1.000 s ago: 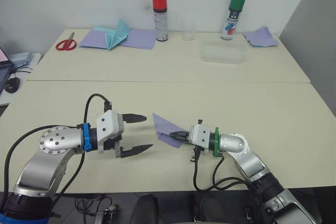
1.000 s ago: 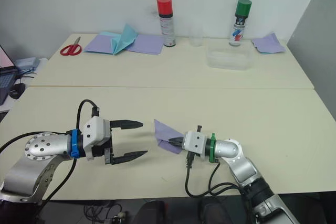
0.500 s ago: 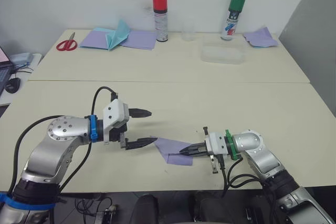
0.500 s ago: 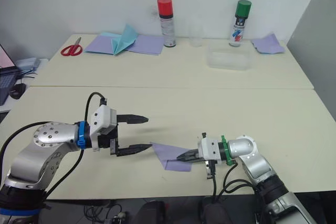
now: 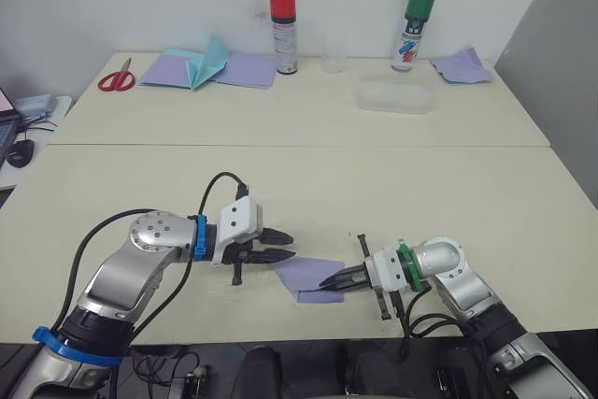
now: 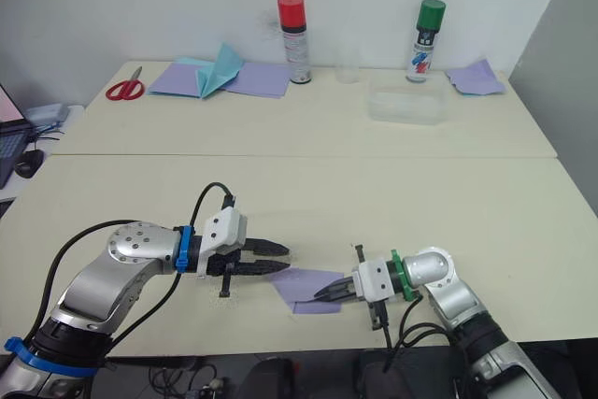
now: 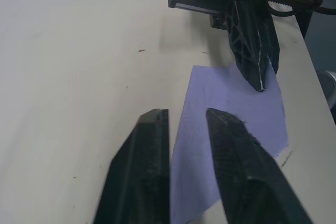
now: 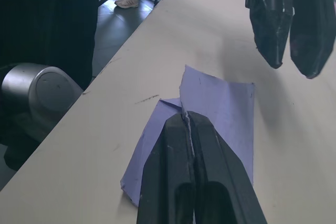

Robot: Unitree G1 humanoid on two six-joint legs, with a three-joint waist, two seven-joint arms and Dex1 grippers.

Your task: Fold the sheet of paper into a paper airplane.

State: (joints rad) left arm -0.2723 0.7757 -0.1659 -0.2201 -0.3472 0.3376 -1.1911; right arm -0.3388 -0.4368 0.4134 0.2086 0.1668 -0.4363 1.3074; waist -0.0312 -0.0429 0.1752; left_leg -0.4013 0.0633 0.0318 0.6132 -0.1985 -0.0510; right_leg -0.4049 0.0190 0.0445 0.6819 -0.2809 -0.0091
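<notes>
Tabletop (image 5: 392, 184): left claw (image 5: 288, 247) newly at sheet of paper (image 5: 311, 274).

The sheet of paper (image 5: 310, 277) is light purple, folded into layers, and lies flat near the desk's (image 5: 392, 193) front edge.

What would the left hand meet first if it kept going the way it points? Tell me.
Probably the sheet of paper: the left hand points right at its near edge. Beyond lies the right hand, shut on that sheet. Height above the paper is unclear.
</notes>
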